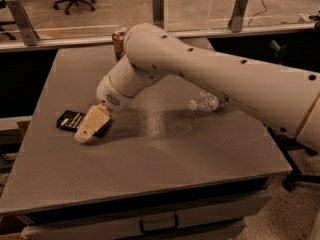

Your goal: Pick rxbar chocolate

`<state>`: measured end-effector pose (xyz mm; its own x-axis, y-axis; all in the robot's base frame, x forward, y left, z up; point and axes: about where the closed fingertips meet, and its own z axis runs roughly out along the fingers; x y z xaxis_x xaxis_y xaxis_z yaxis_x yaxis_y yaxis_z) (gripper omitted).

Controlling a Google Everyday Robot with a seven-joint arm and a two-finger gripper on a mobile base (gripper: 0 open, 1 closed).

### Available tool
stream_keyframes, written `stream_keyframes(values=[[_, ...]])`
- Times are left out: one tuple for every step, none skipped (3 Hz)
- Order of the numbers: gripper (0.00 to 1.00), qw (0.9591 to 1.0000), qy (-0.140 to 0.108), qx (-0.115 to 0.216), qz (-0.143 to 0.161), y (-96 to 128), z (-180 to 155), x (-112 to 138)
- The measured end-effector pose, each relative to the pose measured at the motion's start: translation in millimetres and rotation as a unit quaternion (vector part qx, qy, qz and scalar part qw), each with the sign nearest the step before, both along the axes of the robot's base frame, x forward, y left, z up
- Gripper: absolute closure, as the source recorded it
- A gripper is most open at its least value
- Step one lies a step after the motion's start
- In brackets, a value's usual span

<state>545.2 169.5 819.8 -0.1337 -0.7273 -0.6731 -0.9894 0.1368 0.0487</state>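
The rxbar chocolate (70, 120) is a flat black wrapper with white lettering, lying on the grey table (150, 154) at the left. Its middle is hidden under my gripper. My gripper (85, 133), cream-coloured, is low over the bar's middle, at or just above the table top. The big white arm reaches in from the right across the table.
An orange-brown drink can (119, 40) stands at the table's back, partly behind my arm. A clear plastic water bottle (206, 102) lies on its side at the right, partly hidden by the arm. A glass partition with posts runs behind the table.
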Motion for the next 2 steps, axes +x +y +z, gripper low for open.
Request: stream_keyframes(values=[[0.41, 1.0000, 0.008, 0.001, -0.005, 5.0, -2.0, -0.8], [0.73, 1.0000, 0.008, 0.001, -0.005, 5.0, 3.3, -0.9]])
